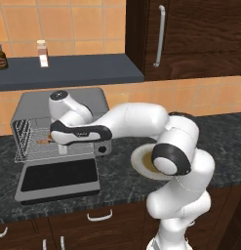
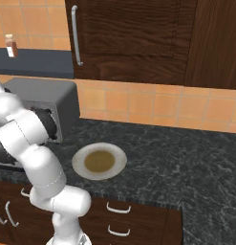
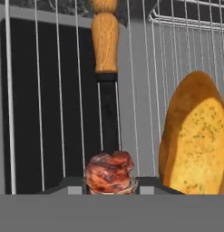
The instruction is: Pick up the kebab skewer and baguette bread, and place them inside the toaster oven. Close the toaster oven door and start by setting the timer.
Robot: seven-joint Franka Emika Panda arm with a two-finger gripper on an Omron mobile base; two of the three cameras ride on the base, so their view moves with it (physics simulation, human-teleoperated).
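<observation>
In the hand view my gripper (image 3: 109, 185) is shut on the kebab skewer (image 3: 107, 113), with a reddish-brown meat chunk between the two dark tips. The skewer's dark shaft and wooden handle point away over the wire rack (image 3: 63, 90). The golden baguette bread (image 3: 195, 136) lies on the same rack, just right of the skewer. The toaster oven (image 1: 68, 105) stands at the left of the counter, and its door (image 1: 58, 178) lies open and flat in front. My arm reaches into the oven's mouth over the rack (image 1: 31, 151). The oven's grey side (image 2: 43, 103) also shows from the right.
A round plate (image 1: 139, 163) with a brown centre sits on the dark counter right of the oven, also seen as the plate (image 2: 99, 161). A shelf (image 1: 68, 71) above the oven carries a spice bottle (image 1: 42, 53) and a jar (image 1: 0, 56). Dark wood cabinets hang above.
</observation>
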